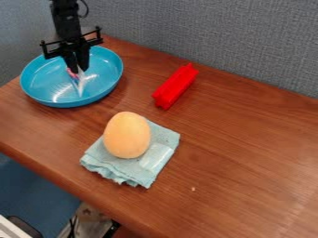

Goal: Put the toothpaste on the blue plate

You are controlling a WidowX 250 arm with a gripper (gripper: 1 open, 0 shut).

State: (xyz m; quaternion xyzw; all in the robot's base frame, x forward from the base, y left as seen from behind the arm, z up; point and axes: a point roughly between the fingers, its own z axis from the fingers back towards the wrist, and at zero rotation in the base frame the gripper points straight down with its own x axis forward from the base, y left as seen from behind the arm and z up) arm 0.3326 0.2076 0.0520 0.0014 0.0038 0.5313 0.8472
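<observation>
One brown wooden bench (236,139) carrying everything, backed by a grey wall; on its far left corner, the round blue plate (50,88), widest item in sight; near the front edge, a pale blue-green folded cloth (147,163) topped by an orange egg-shaped object (125,135); between plate and right side, a red rectangular block (176,85) lying at a slant; above the plate, the dark tool (76,69) pointing straight down, too small and dark to tell whether parted or gripping; smallest, the toothpaste (82,80) inside the plate, directly under the tool tips.
</observation>
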